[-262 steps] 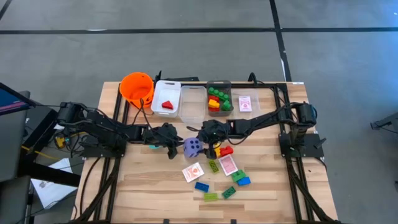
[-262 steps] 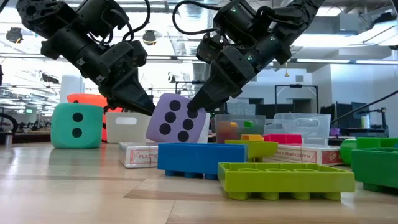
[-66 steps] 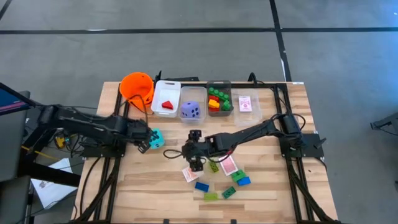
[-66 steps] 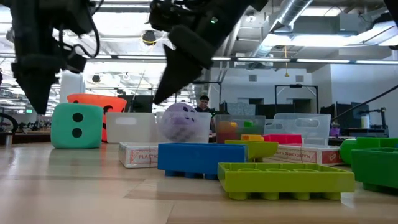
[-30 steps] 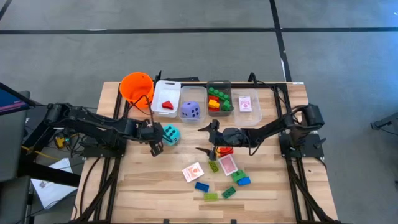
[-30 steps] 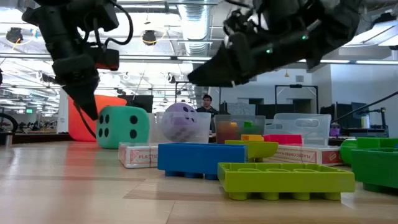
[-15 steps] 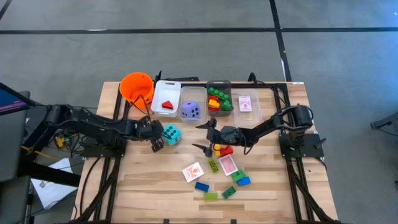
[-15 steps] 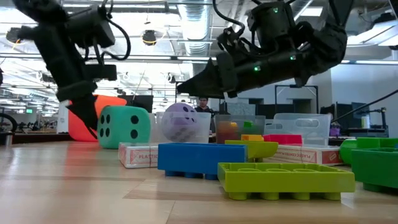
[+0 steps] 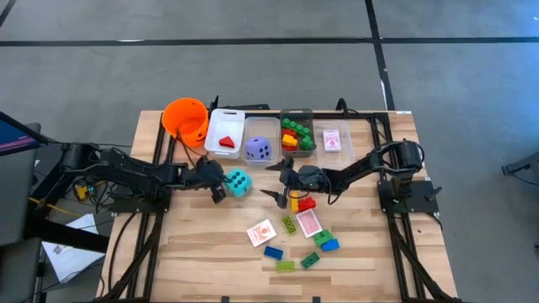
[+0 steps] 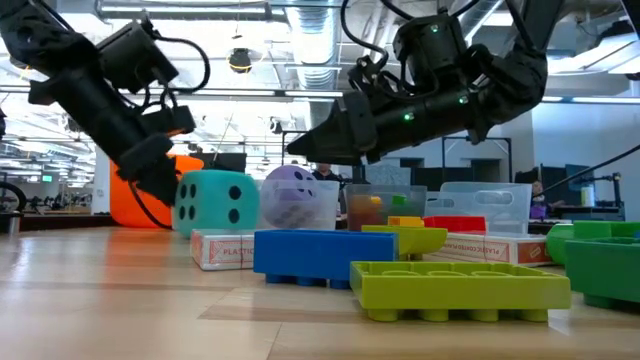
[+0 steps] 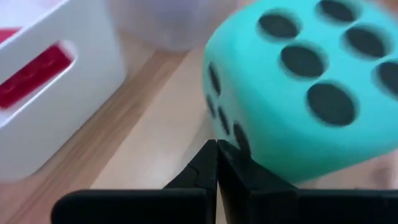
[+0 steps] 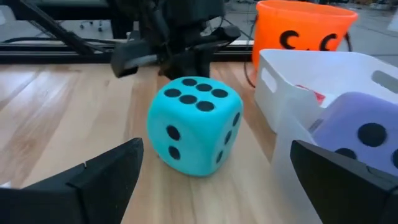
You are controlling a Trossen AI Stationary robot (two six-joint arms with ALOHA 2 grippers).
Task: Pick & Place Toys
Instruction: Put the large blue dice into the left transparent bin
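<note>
Teal die [image 9: 237, 182] on the table, just in front of the left gripper [image 9: 218, 190], whose fingers [image 11: 208, 171] are pressed together, tips at the die's lower edge; holds nothing. Die top face shows six pips in the right wrist view [image 12: 194, 124]. Low view: die [image 10: 215, 203] sits w/ the left gripper [image 10: 160, 180] at its side, arm slanting down onto it.

Right gripper [image 9: 282, 178] on the far side of the die from the left one, near but apart, jaws spread wide, empty, raised off the table in the low view [image 10: 315, 140]. It points at the die.

Purple die [image 9: 259, 150] lies in a clear bin [image 9: 260, 160], beyond both grippers. Next bin [image 9: 224, 131], white, holds a red wedge [image 9: 226, 141]; orange bucket [image 9: 185, 118] beside it.

Under/behind the right gripper: red and yellow bricks [image 9: 301, 202]. Nearer the table's front edge: two red-backed cards [image 9: 262, 232], plus green and blue bricks [image 9: 324, 241] scattered, well apart from either gripper. More bricks fill a third bin [image 9: 296, 128]; a card [image 9: 332, 140] lies in the fourth.
</note>
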